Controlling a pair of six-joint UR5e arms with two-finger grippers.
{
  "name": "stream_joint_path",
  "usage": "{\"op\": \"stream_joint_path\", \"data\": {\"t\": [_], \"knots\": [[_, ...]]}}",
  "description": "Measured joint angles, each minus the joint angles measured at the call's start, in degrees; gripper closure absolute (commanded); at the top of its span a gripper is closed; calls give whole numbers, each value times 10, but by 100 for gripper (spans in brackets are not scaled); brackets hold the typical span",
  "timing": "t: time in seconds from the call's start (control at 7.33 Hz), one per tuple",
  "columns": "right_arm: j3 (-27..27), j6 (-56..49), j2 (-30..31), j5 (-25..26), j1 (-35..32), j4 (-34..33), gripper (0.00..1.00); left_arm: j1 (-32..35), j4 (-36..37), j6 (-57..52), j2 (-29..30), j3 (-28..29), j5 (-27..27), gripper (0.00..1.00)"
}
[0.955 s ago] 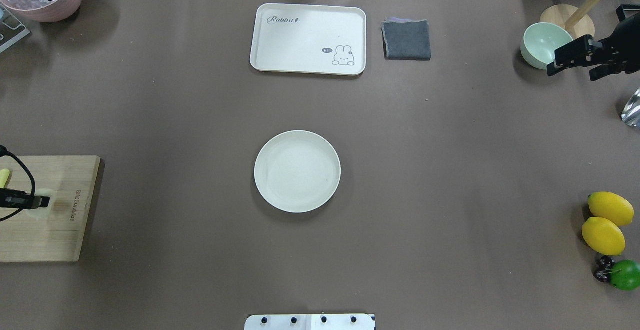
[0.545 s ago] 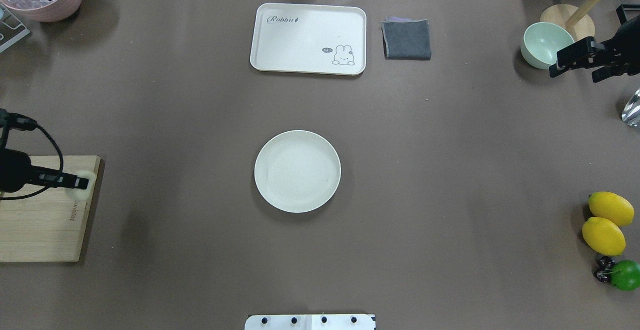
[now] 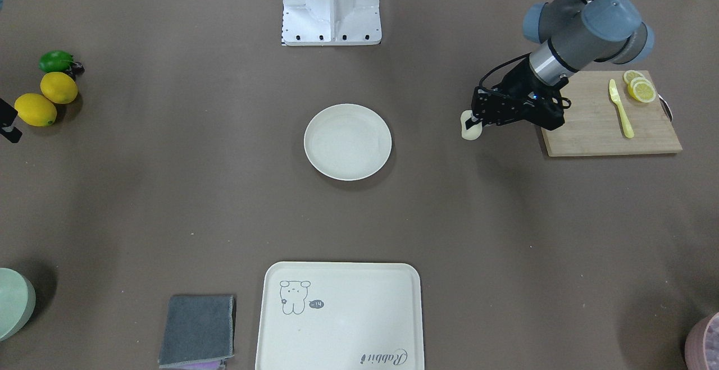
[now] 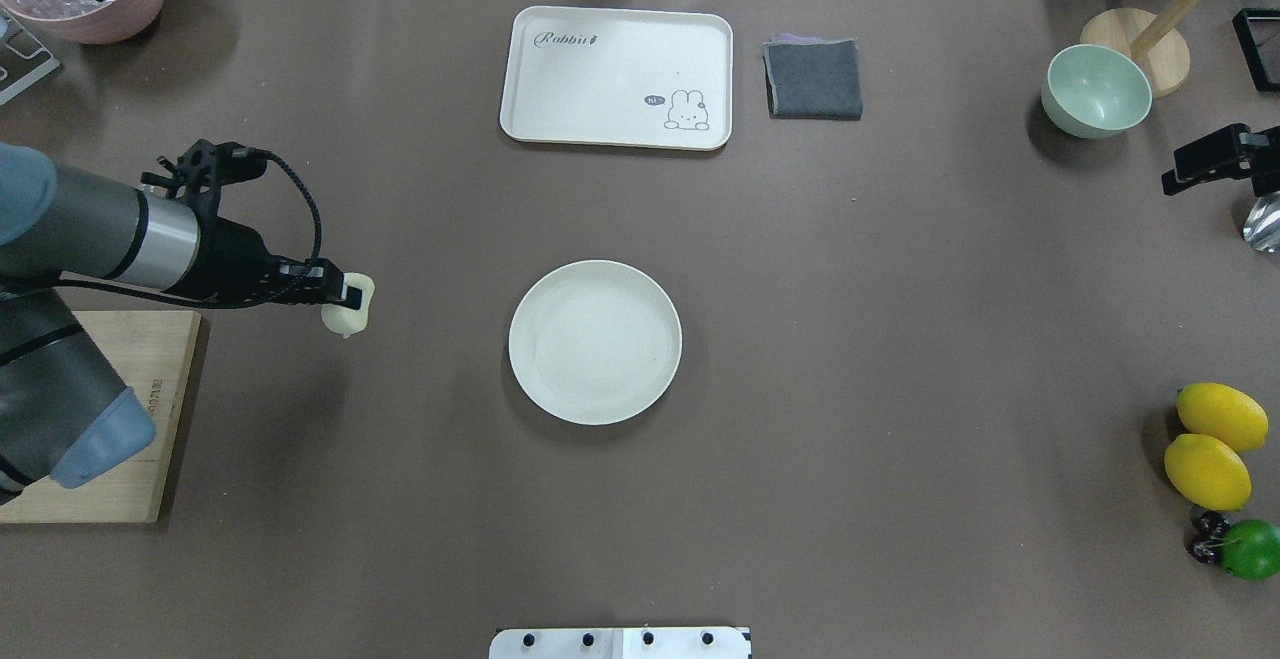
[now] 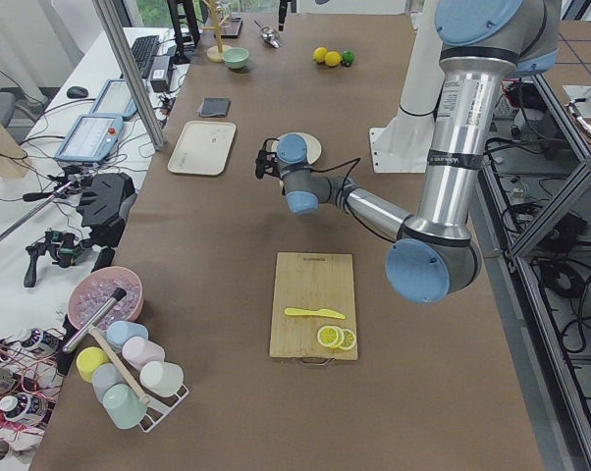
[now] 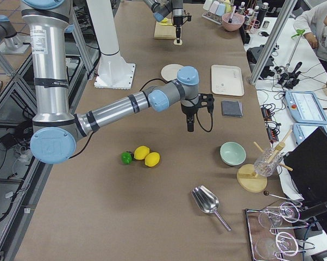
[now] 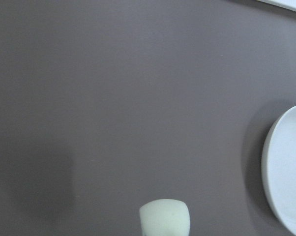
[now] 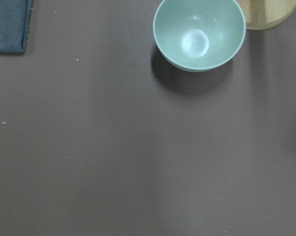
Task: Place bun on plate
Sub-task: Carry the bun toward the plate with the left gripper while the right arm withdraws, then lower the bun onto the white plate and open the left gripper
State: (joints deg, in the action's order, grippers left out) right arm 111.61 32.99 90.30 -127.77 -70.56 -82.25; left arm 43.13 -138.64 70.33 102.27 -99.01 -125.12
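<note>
The bun [image 4: 352,318] is a small cream lump held above the brown table, left of the plate [image 4: 595,342]. My left gripper [image 4: 345,297] is shut on the bun, with a stretch of bare table between it and the plate's rim. In the front view the bun [image 3: 469,132] hangs from the left gripper [image 3: 475,122], just past the cutting board's edge, and the round off-white plate [image 3: 347,142] holds nothing. The left wrist view shows the bun [image 7: 164,219] at the bottom and the plate [image 7: 288,172] at the right. My right gripper [image 4: 1205,167] sits at the table's far right edge; its jaws are unclear.
A wooden cutting board [image 3: 590,128] with lemon slices [image 3: 640,88] and a yellow knife [image 3: 620,109] lies behind the left arm. A cream tray [image 4: 615,74], grey cloth [image 4: 814,79] and green bowl [image 4: 1095,89] line the far side. Two lemons [image 4: 1215,444] sit right.
My left arm has carried the bun off the cutting board and rightward toward the plate. The right gripper has drawn back from the green bowl toward the right edge.
</note>
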Motion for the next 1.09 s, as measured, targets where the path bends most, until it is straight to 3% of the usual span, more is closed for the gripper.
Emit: {"op": "stream_joint_path", "data": {"t": [0.55,0.68,1.09], "knots": [[-2,-84,45,13,-33,1,0,-128,65,96,154,48,153,79],[-1,-91,49,14,-38,1,0,-154,73,106,177,63,190,74],[-1,-94,62,14,-42,9,0,-178,73,110,196,87,238,3]]}}
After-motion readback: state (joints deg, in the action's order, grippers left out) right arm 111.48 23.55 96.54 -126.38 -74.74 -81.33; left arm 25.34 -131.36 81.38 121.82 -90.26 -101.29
